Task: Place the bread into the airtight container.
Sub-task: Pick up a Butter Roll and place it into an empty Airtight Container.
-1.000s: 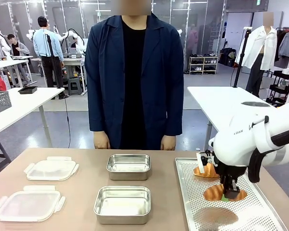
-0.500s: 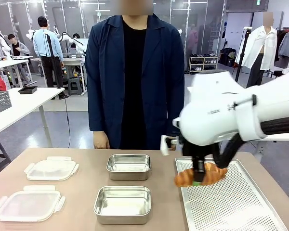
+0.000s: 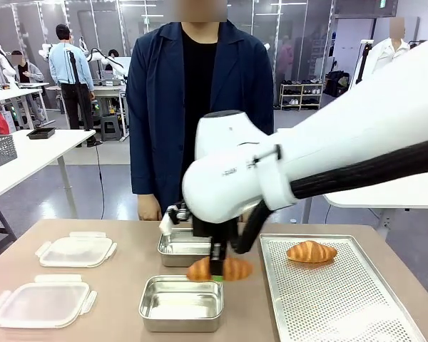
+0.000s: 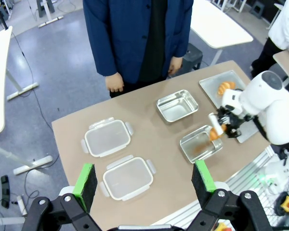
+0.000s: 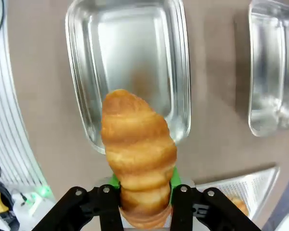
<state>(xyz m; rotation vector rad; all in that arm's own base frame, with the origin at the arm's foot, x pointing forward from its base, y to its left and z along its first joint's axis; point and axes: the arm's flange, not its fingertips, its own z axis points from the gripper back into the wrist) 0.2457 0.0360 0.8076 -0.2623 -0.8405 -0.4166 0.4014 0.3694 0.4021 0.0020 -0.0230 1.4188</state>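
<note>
1. Two clear plastic lids are laid at the left of the brown surface (image 3: 121, 235), the far lid (image 3: 76, 251) behind the near lid (image 3: 43, 305).
2. In the left wrist view, the left jaws are held wide apart high above the surface, with nothing gripped between the green pads (image 4: 85, 179).
3. At the middle, two open metal containers are set one behind the other: the farther container (image 3: 185, 246) and the nearer container (image 3: 181, 303). A person (image 3: 200, 107) in a dark blue coat is stood at the far edge behind them, with the hands hung down at the sides.
4. A croissant (image 3: 219, 269) is clamped across its middle by the right jaws at the end of the white right arm (image 3: 328, 149), which is reached across from the right. It is held in the air, clear of the surface, over the far right rim of the nearer container.
5. At the right, a perforated metal tray (image 3: 342, 306) is laid flat, and a second croissant (image 3: 311, 251) is rested near its far edge.
</note>
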